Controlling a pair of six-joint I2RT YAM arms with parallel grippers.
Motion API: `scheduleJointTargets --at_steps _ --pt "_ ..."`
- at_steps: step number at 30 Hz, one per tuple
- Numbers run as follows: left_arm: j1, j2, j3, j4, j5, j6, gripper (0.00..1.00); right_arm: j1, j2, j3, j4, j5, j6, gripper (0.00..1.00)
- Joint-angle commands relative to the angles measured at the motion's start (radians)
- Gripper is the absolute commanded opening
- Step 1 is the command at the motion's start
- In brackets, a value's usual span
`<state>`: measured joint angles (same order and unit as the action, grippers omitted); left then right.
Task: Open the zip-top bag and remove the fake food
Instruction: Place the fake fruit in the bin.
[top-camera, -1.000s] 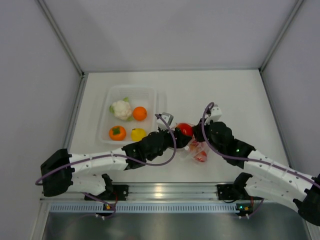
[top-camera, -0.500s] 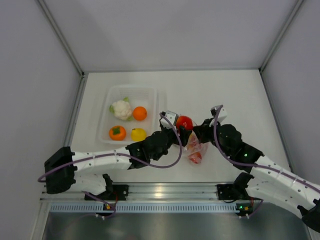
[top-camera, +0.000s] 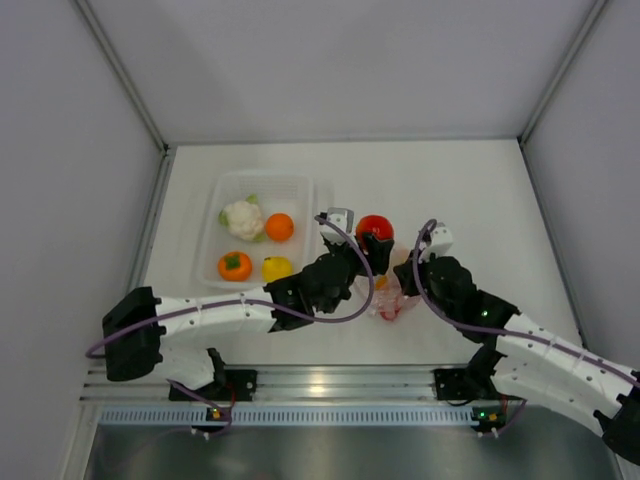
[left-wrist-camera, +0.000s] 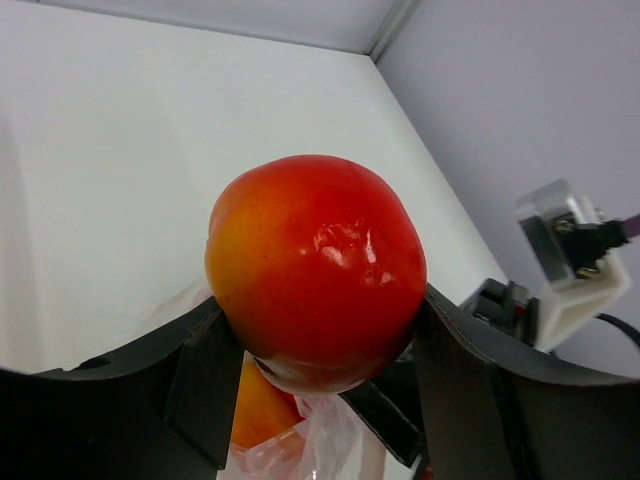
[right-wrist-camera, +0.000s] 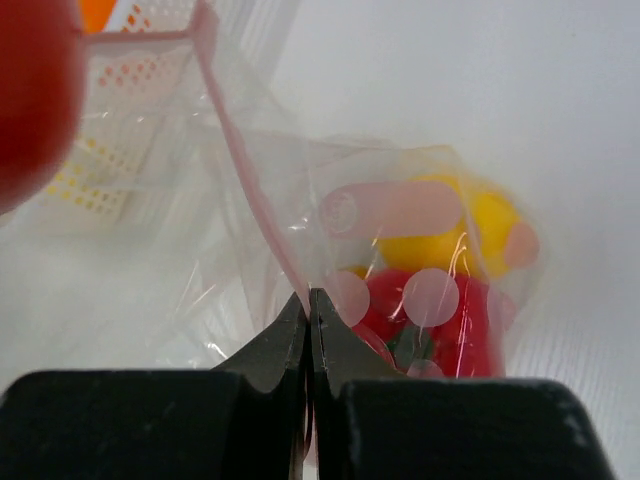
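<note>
Now, left hand (left-wrist-camera: 320, 372) round tomato (left-wrist-camera: 315, 265), right hand (right-wrist-camera: 309, 318) pinching bag (right-wrist-camera: 400, 235) (pink edge).

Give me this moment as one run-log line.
left fingers: clamped on tomato | right fingers: pinching zip-top bag rim | inside bag: yellow piece, red piece

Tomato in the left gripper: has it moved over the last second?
Yes, farther from the robot: the tomato now sits level with the orange in the tray.

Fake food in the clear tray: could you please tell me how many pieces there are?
4: cauliflower far left, orange far right, persimmon near left, lemon near right of the tray; none seems hidden.
</note>
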<state>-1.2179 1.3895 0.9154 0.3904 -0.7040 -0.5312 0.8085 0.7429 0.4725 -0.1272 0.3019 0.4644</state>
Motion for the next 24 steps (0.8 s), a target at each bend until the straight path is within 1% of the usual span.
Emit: scheduleJointTargets --at_steps 1,3,4,6,7,9,10,12,13,14,15,16,17,19,20,22,24 --pt "0.006 -0.07 0.028 0.026 0.096 -0.124 0.0 -0.005 0.054 0.024 -0.012 0.13 0.025 0.0" --pt "0.006 -0.092 0.022 -0.011 0.139 -0.187 0.0 -0.009 0.088 0.035 -0.006 0.143 0.023 0.0" --pt "0.009 -0.11 0.019 -0.046 0.196 -0.203 0.0 -0.012 0.129 0.04 0.001 0.144 0.017 0.0" --pt "0.038 -0.127 0.025 -0.085 0.263 -0.234 0.0 -0.022 0.174 0.06 -0.002 0.149 0.022 0.0" --pt "0.047 -0.141 0.039 -0.147 0.288 -0.237 0.0 -0.025 0.206 0.07 -0.005 0.151 0.026 0.0" --pt "0.07 -0.153 0.059 -0.226 0.27 -0.216 0.0 -0.037 0.222 0.075 -0.014 0.151 0.043 0.0" --pt "0.075 -0.161 0.089 -0.327 0.212 -0.207 0.0 -0.042 0.213 0.077 -0.017 0.152 0.048 0.0" --pt "0.106 -0.158 0.123 -0.463 0.147 -0.204 0.0 -0.049 0.179 0.074 -0.019 0.154 0.059 0.0" --pt "0.122 -0.161 0.14 -0.517 0.093 -0.217 0.0 -0.051 0.164 0.068 -0.015 0.155 0.057 0.0" --pt "0.165 -0.165 0.137 -0.586 0.089 -0.22 0.0 -0.054 0.148 0.064 -0.011 0.154 0.057 0.0" --pt "0.197 -0.17 0.126 -0.603 0.103 -0.227 0.0 -0.055 0.127 0.067 -0.018 0.157 0.054 0.0" --pt "0.234 -0.19 0.113 -0.61 0.177 -0.237 0.0 -0.055 0.116 0.078 -0.029 0.16 0.051 0.0" --pt "0.323 -0.198 0.081 -0.611 0.217 -0.239 0.0 -0.057 0.109 0.084 -0.055 0.161 0.045 0.0" --pt "0.414 -0.198 0.063 -0.61 0.302 -0.224 0.0 -0.057 0.076 0.101 -0.074 0.16 0.036 0.0" --pt "0.492 -0.192 0.063 -0.611 0.357 -0.211 0.0 -0.057 0.063 0.103 -0.078 0.154 0.025 0.0" --pt "0.55 -0.14 0.082 -0.631 0.365 -0.164 0.0 -0.057 0.017 0.103 -0.083 0.141 0.014 0.0" --pt "0.612 -0.058 0.131 -0.677 0.327 -0.13 0.0 -0.055 -0.025 0.104 -0.1 0.161 0.016 0.0"
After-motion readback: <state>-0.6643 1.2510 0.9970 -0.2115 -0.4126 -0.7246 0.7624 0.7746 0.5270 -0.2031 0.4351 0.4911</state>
